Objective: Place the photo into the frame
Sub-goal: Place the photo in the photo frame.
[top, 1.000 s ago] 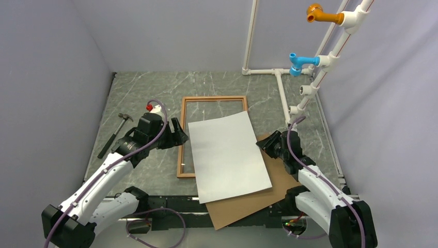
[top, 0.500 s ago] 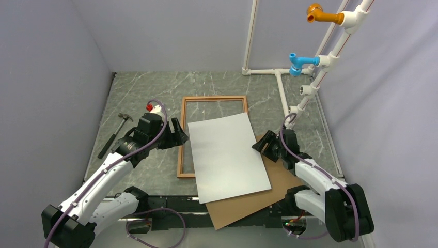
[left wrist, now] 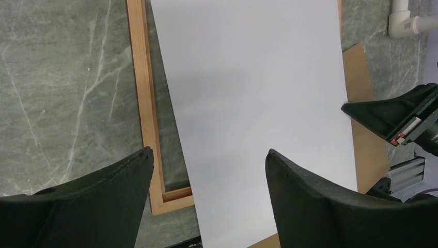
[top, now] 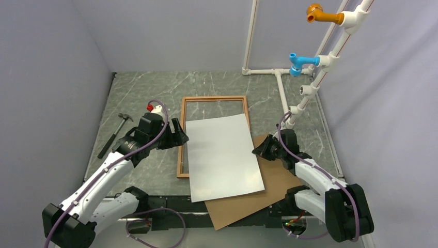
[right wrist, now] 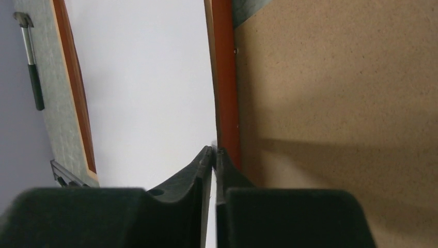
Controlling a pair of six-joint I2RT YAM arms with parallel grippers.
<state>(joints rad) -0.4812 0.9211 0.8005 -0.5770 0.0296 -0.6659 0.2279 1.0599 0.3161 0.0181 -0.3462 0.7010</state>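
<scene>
A: Where do we find the photo (top: 222,155)?

B: We see it white side up, lying skewed over the frame (top: 214,98). It covers the right and near part of the opening, and its near end runs past the frame's near rail. Its near right corner lies over the brown backing board (top: 274,183).

A: Which rails do we see bare?

B: The far rail and the left rail are uncovered, with a strip of grey table (top: 144,93) showing through the opening between the left rail and the sheet. From the right wrist we also see the right rail just beside the photo's right edge.

A: And the right gripper (top: 256,150)?

B: We see its two fingers pressed together on that right edge, the thin sheet pinched between them.

A: The left gripper (top: 182,135)?

B: It hangs above the frame's left rail with its jaws spread wide, holding nothing. A hammer (top: 114,134) lies well off to the left.
</scene>
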